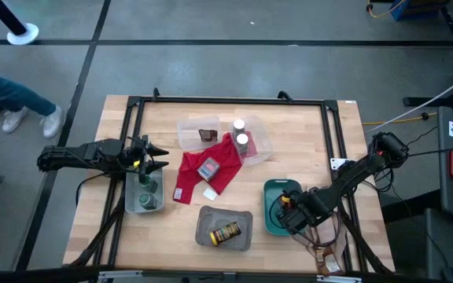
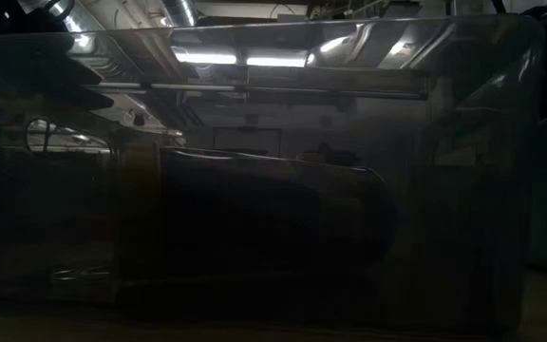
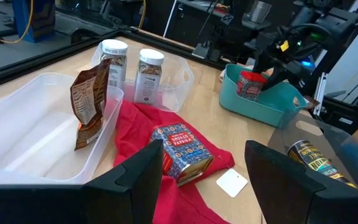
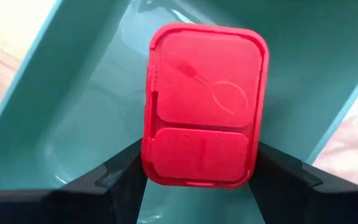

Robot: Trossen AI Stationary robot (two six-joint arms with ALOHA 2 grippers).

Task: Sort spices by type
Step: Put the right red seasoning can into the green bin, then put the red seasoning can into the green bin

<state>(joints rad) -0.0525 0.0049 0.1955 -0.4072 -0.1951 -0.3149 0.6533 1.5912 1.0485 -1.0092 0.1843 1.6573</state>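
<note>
My right gripper (image 1: 291, 206) reaches into the teal tray (image 1: 272, 189) near the table's right side and is shut on a small red tin (image 4: 204, 106). That tin also shows in the left wrist view (image 3: 250, 84). My left gripper (image 1: 157, 157) hovers open near the left edge, above a clear tray holding green-lidded jars (image 1: 145, 192). A second, mostly blue tin (image 3: 182, 152) lies on the red cloth (image 1: 203, 179) at the table's middle. Two white-capped bottles (image 3: 149, 74) stand in one far clear tray and a dark brown packet (image 3: 91, 102) in another. A yellow-labelled jar (image 1: 226, 233) lies in the grey tray (image 1: 204, 224). My right gripper pinches the red tin between its two fingers, one on each long side wall (image 4: 149, 168) just below the lid. The fingers come from above, pointing down. The tin sits upright, lid up, inside the teal tray; whether its base rests on the tray's floor I cannot tell.
A small white card (image 3: 231, 183) lies beside the red cloth. A black frame (image 1: 226, 101) runs along the table's edges. A person's legs (image 1: 22, 106) show on the floor past the far left corner. The low view is filled by the grey tray's wall (image 2: 273, 190).
</note>
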